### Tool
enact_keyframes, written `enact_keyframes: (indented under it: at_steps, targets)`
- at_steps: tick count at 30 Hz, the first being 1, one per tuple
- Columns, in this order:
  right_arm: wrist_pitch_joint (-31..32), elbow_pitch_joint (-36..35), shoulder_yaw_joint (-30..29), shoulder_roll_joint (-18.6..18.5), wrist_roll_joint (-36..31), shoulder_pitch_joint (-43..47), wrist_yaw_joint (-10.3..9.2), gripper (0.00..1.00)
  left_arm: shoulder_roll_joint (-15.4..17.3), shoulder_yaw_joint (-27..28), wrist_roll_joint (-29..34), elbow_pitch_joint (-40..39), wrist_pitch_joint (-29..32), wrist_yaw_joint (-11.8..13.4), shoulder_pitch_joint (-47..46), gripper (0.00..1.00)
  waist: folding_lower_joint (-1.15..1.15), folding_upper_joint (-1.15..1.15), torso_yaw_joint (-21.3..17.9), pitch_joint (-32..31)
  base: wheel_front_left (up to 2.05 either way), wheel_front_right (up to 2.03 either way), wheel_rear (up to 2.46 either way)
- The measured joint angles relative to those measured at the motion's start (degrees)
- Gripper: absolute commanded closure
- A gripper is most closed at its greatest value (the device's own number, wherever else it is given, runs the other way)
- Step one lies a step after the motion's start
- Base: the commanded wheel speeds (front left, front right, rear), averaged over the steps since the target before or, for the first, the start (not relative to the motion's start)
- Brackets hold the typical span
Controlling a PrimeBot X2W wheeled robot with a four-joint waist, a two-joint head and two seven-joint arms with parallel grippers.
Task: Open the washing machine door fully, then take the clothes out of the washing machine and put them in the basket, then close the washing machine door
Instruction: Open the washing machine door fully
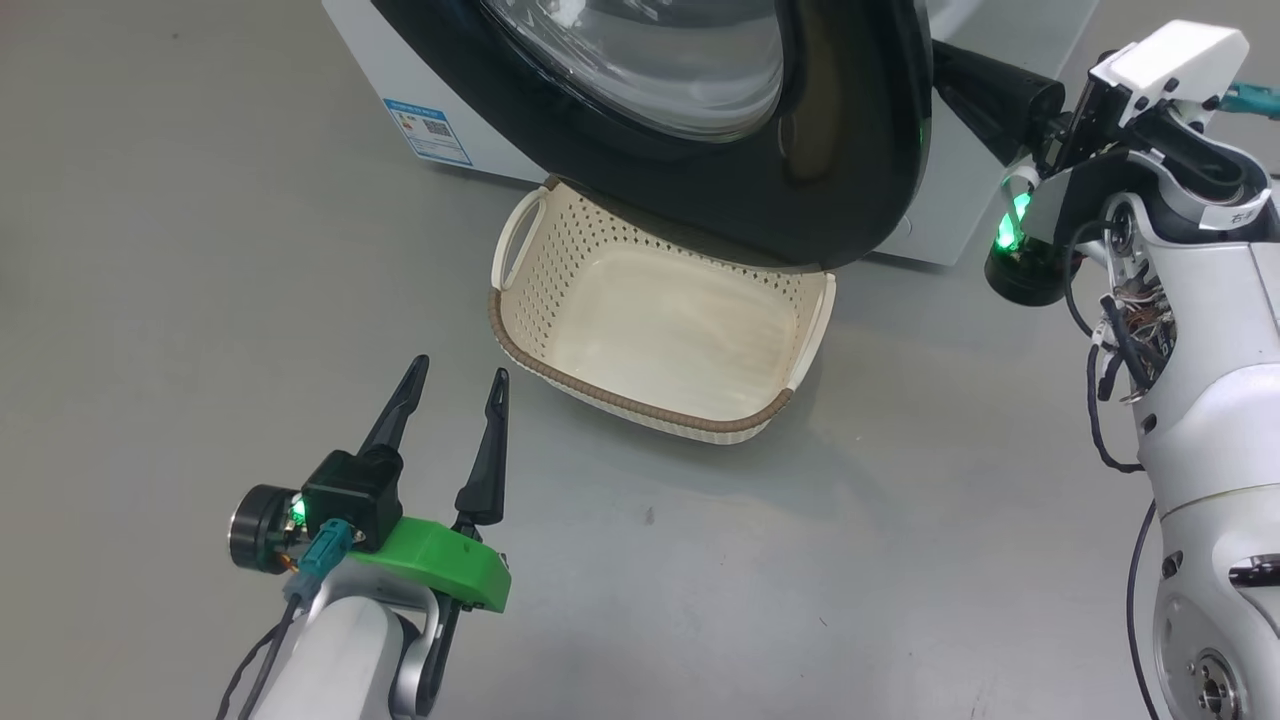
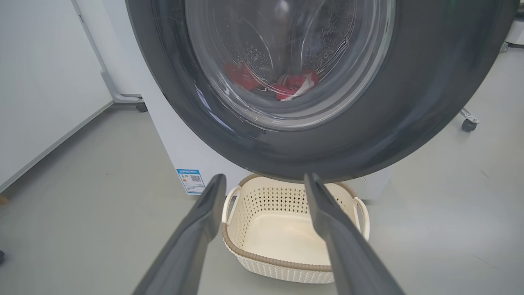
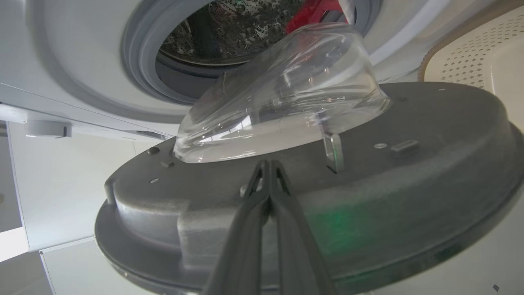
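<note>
Clothes (image 2: 294,85) thru door (image 2: 430,102) — L wrist, drum (image 3: 229,37) — R

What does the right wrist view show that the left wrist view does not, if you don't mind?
Right wrist view, not the left: the grey inner face of the washing machine door, the grey rubber-ringed mouth, and the shut right gripper at that face. Left wrist view, not the right: the door's glossy black front, the blue sticker, and the open left gripper. Both: the door's glass bowl, the red clothes in the drum, and the basket.
</note>
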Motion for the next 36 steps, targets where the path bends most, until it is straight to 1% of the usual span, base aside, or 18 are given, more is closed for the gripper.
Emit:
enact_keyframes:
  at_steps: [5,7,9,18,20,22,27,28,30,36]
  targets:
    - [1.19,-0.11,0.70,0.32,0.08,1.07,-0.07,1.00,0.01,0.09,0.07,0.05,0.00,0.00,0.07,0.00,0.00,0.00,-0.22,-0.49,0.00,0.00,0.00]
    - [1.23,-0.16,0.81,0.42,0.16,1.54,-0.48,1.00,0.01,0.13,0.08,0.05,0.00,0.00,0.10,0.00,0.00,0.00,-0.31,-0.67,0.00,0.00,0.00]
    - [1.63,-0.21,0.88,0.49,0.19,1.78,-0.47,1.00,0.01,0.14,0.10,0.07,0.00,-0.03,0.14,0.00,0.00,0.00,-0.41,-0.83,0.00,0.00,0.00]
    - [0.83,-1.59,0.30,0.65,0.48,2.64,-0.36,1.00,0.02,0.12,0.68,0.10,0.00,-0.26,1.30,0.00,0.00,0.00,-0.78,-1.42,0.00,0.00,0.00]
    - [-0.77,-2.30,-0.43,0.98,0.45,2.64,0.85,1.00,0.02,0.13,0.68,0.10,0.00,-0.26,1.30,0.00,0.00,0.00,-0.81,-1.49,0.00,0.00,0.00]
    - [-3.34,-2.85,-0.81,0.74,-0.53,2.64,2.65,1.00,0.03,0.13,0.68,0.18,0.00,-0.26,1.30,0.00,0.00,0.00,-0.82,-1.64,0.00,0.00,0.00]
    - [-9.29,-4.86,1.49,-3.18,-8.34,3.61,8.06,1.00,0.04,0.29,0.69,0.34,0.00,-0.30,1.41,0.00,0.00,0.00,-0.82,-2.46,0.00,0.00,0.00]
    - [-11.69,-5.87,3.21,-4.28,-12.03,4.23,9.62,1.00,0.08,0.60,0.69,0.35,0.00,-0.30,1.53,0.00,0.00,0.00,-0.89,-2.80,0.00,0.00,0.00]
    - [-14.22,-7.27,5.31,-5.50,-16.49,4.74,10.20,1.00,0.09,0.94,0.69,0.33,0.00,-0.30,1.62,0.00,0.00,0.00,-1.05,-3.10,0.00,0.00,0.00]
    - [-23.32,-12.45,10.95,-10.02,-29.24,7.62,10.21,1.00,0.12,1.10,1.44,0.29,0.00,-0.30,2.40,0.00,0.00,0.00,-1.68,-3.98,0.00,0.00,0.00]
